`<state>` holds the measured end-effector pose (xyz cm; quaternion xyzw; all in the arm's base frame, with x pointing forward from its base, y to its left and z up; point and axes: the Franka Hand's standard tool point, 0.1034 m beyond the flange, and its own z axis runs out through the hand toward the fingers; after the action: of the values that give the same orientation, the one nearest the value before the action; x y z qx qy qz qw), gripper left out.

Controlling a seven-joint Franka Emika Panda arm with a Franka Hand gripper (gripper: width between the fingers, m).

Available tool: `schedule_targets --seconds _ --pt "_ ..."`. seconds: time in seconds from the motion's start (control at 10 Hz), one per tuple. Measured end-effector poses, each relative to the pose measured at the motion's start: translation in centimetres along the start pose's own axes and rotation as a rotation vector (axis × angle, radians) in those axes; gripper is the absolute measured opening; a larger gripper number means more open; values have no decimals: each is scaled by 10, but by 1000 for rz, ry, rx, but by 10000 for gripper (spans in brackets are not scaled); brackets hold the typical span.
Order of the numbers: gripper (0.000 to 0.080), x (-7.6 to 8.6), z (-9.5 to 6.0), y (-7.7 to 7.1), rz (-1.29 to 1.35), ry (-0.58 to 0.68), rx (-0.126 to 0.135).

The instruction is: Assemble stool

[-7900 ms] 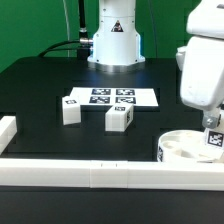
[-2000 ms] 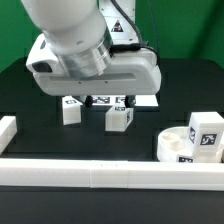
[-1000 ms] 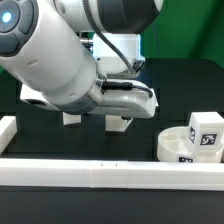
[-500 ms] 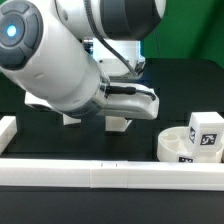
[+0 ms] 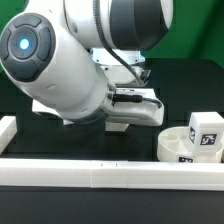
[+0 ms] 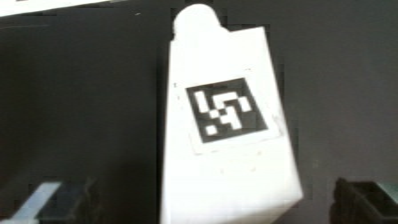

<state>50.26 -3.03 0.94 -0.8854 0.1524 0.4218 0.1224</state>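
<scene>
1. Black table (image 5: 192,100), green backdrop (image 5: 200,30); white bars (image 5: 100,175) line the table's near edge.
2. The arm (image 5: 60,70) hides part of the tabletop.
3. The seat (image 5: 168,150), cut by the frame, sits apart from the gripper.
4. The gripper (image 6: 210,200) gapes wide, with a tagged leg (image 6: 222,110) between its fingers, touching neither.

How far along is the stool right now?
Done: one tagged leg stands at the round seat; whether it is fastened, I cannot tell. In hand: the open tool straddles a second leg lying flat, not yet gripped. Left: grasp it and fit it to the seat.
</scene>
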Motion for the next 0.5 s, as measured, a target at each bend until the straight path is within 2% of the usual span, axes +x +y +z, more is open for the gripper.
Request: schedule_targets --seconds 0.3,0.5 --pt "649 1 1 0 1 5 0" --pt "389 3 1 0 1 13 -1"
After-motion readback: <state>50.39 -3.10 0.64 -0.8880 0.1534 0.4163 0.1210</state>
